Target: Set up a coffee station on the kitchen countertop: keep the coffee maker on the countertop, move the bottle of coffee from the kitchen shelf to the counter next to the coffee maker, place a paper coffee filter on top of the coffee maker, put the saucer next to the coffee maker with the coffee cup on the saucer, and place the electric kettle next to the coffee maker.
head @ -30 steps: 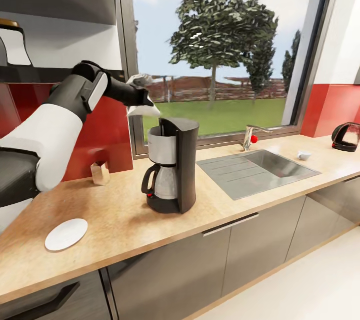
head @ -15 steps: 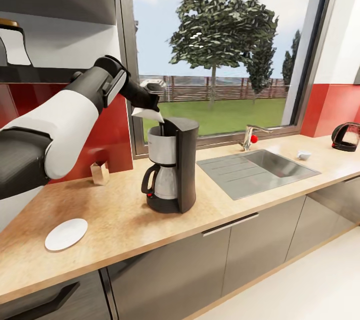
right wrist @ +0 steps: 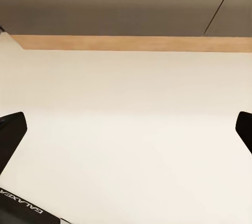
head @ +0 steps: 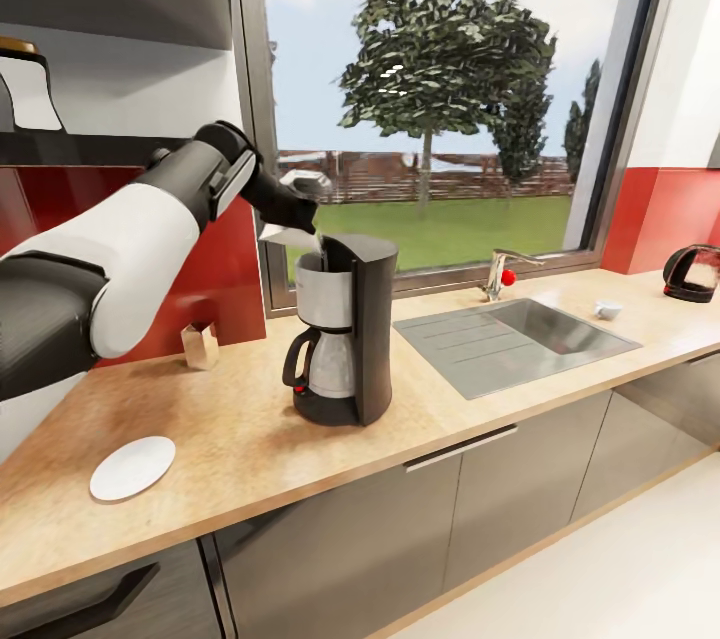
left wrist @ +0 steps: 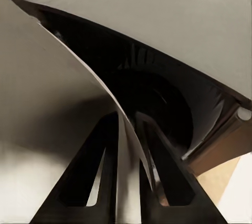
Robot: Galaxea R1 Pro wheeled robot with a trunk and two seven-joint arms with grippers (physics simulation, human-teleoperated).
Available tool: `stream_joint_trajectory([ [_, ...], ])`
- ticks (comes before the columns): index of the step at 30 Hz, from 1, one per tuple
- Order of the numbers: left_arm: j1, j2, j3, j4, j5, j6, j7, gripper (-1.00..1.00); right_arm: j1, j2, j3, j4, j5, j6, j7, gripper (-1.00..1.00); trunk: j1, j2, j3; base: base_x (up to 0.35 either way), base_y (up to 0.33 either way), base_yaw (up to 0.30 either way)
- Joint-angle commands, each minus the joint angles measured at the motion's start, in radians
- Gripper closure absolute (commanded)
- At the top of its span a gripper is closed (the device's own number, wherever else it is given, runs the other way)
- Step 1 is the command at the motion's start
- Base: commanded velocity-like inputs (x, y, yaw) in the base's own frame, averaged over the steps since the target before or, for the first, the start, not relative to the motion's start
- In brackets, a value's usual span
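- Here, the wooden countertop (head: 250, 439) runs below a wide window (head: 440, 89), with a steel sink (head: 520, 334) set into it.
- The coffee maker (head: 345, 329) stands upright on the countertop, left of the sink.
- The left gripper (head: 298, 209) hangs just above the machine's open top, jaws pinched together on a paper coffee filter (left wrist: 68, 124).
- The electric kettle (head: 692, 272) sits far right; a white saucer (head: 132, 467) lies near the front edge.
- The right gripper (right wrist: 126, 124) faces pale floor (right wrist: 126, 129), fingertips wide apart.
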Motion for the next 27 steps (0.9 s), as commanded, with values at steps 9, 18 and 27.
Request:
stream_joint_trajectory([
  [9,-0.001,0.000,-0.013,0.020,-0.012,0.000,-0.013,1.00,-0.001,-0.001,0.004,0.000,0.003,-0.003,-0.001,-1.00,0.000,-0.001,-0.001,0.000,0.000,0.000],
  [18,-0.001,0.000,-0.012,0.020,-0.011,0.000,-0.015,1.00,-0.001,-0.001,0.004,0.000,0.003,-0.003,-0.001,-1.00,0.000,-0.001,-0.001,0.000,0.000,0.000],
  [27,-0.001,0.000,-0.011,0.019,-0.011,0.000,-0.015,1.00,-0.001,-0.001,0.004,0.000,0.003,-0.003,-0.001,-1.00,0.000,-0.001,-0.001,0.000,0.000,0.000],
])
